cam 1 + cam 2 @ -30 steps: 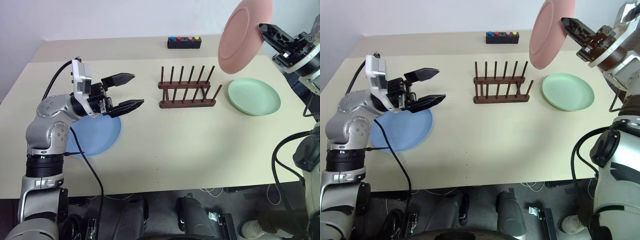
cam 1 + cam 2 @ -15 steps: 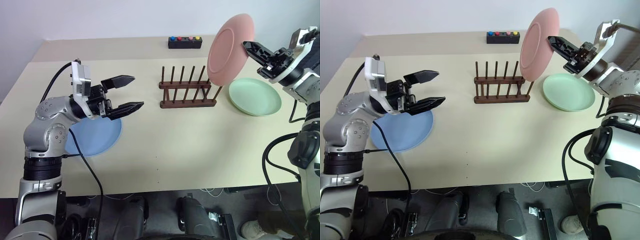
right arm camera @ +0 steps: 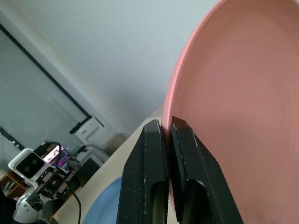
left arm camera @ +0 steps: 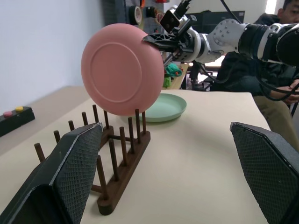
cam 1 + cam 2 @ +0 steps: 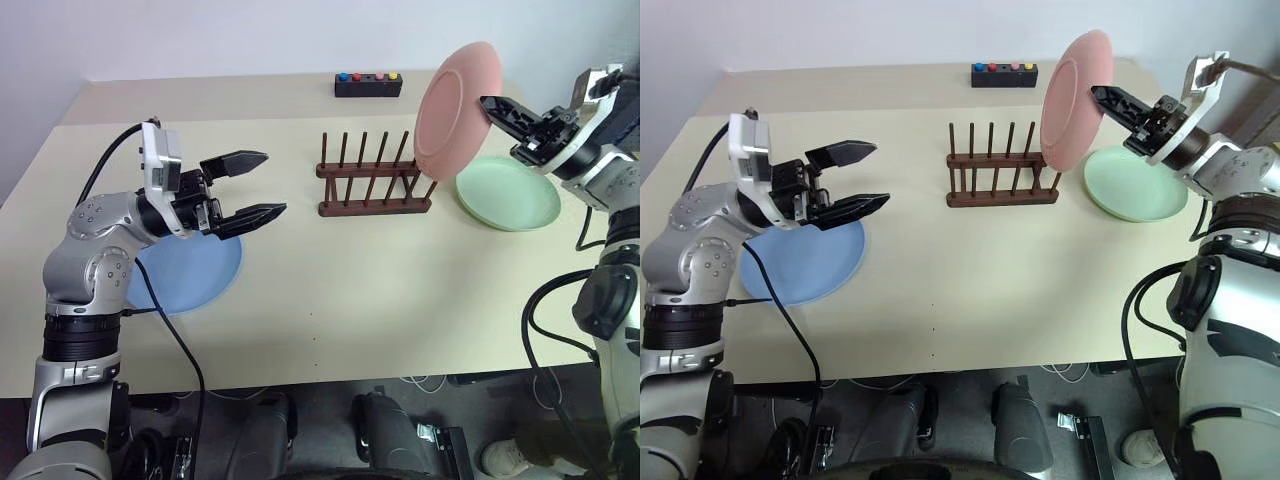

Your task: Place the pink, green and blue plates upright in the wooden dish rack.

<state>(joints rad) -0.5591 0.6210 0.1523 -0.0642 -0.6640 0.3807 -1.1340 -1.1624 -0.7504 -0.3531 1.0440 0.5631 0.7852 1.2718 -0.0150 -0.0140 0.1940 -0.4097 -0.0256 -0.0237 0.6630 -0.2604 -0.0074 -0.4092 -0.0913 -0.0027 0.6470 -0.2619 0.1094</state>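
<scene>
Beige table (image 5: 400,290), pale wall (image 5: 250,35) behind, button box (image 5: 368,84) at far edge

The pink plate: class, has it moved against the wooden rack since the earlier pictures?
Yes. The pink plate, pinched by the right tool, has come down and leftward, from high above the green plate to the wooden rack's right end.

plates – pink (image 5: 455,108), mint green (image 5: 508,192), light blue (image 5: 190,270) | rack (image 5: 375,185) – dark brown | table (image 5: 380,290) – cream
</scene>
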